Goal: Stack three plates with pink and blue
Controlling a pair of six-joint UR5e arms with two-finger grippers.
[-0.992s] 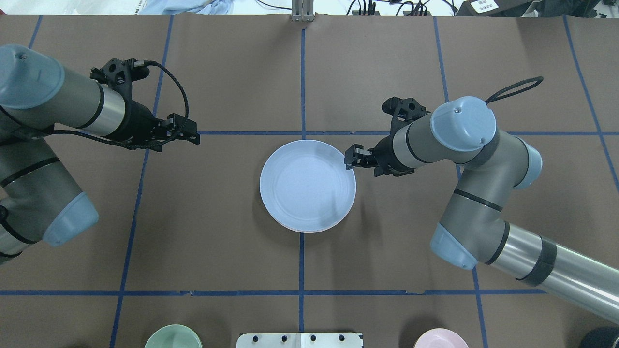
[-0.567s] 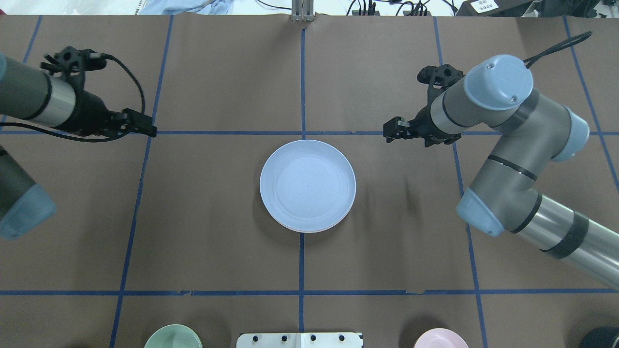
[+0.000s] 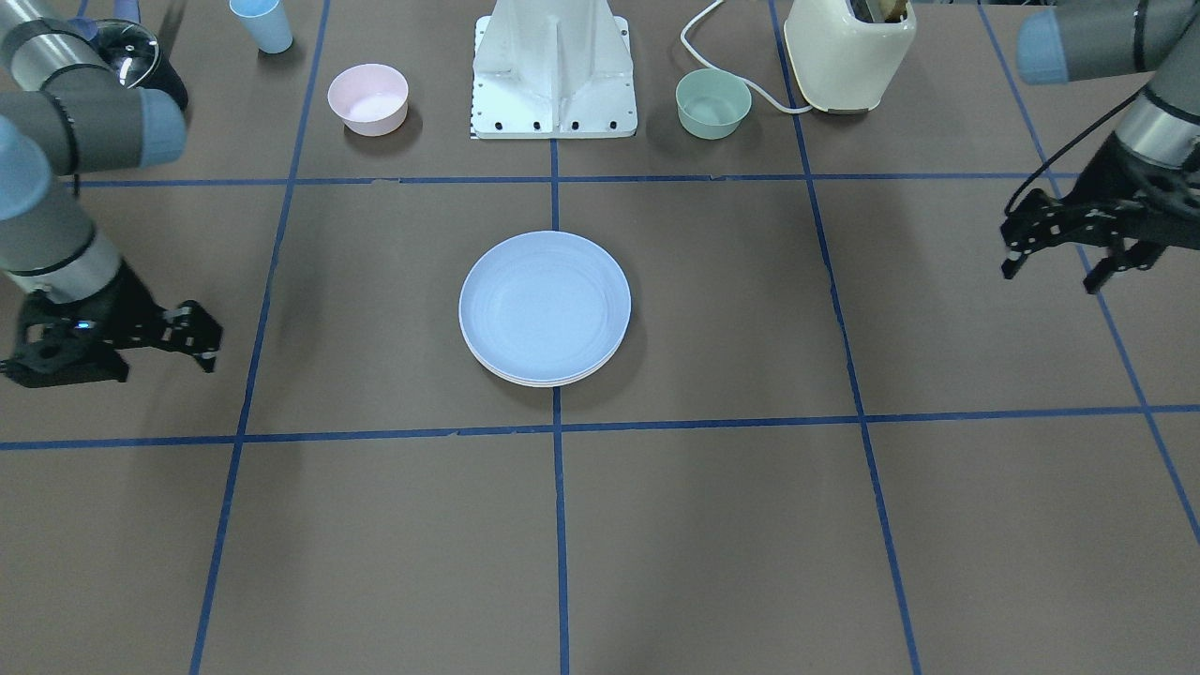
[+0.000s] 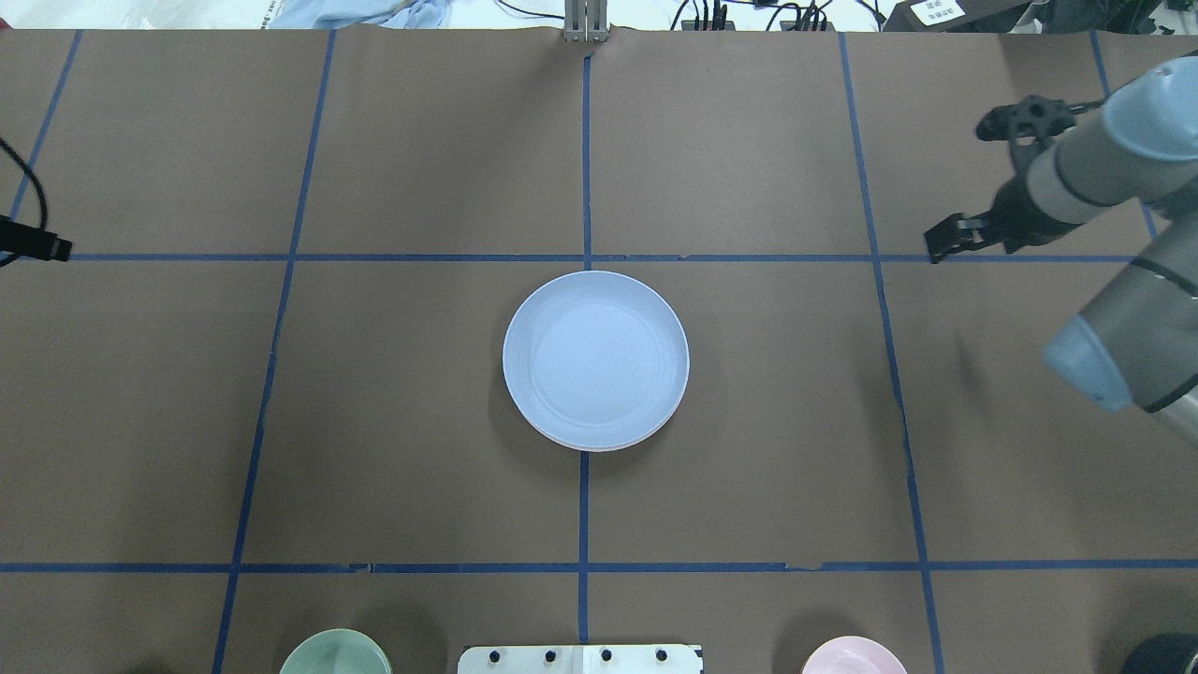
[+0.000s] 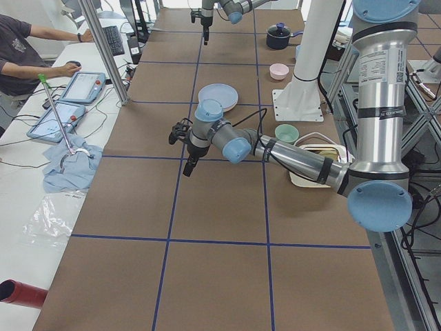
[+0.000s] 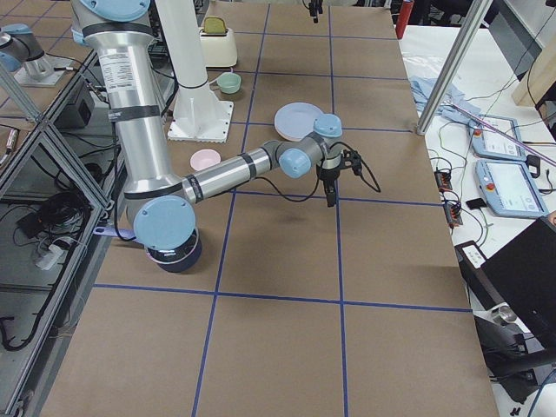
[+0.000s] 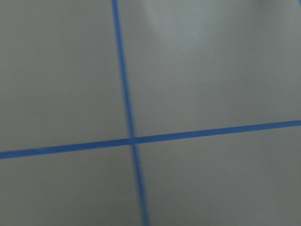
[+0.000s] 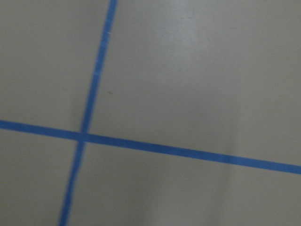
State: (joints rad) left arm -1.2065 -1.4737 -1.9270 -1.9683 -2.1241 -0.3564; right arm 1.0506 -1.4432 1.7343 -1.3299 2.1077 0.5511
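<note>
The plates lie stacked at the table's middle. The light blue plate (image 4: 595,358) is on top and also shows in the front view (image 3: 545,307). Only thin pale rims of the plates under it (image 3: 542,382) show, and I cannot tell their colours apart. My left gripper (image 3: 1048,272) is open and empty, far out to the stack's side, and only its tip (image 4: 54,248) shows at the overhead view's left edge. My right gripper (image 4: 939,245) is open and empty, well off to the other side (image 3: 202,339). Both wrist views show only brown table and blue tape.
A small pink bowl (image 3: 367,97), a small green bowl (image 3: 712,102), a cream toaster (image 3: 848,52), a blue cup (image 3: 262,23) and a dark lidded pot (image 3: 141,66) stand along the robot's side of the table, around the white base mount (image 3: 553,66).
Both arms have swung outward, away from the plate stack, toward the table's ends. The stack has not moved.
</note>
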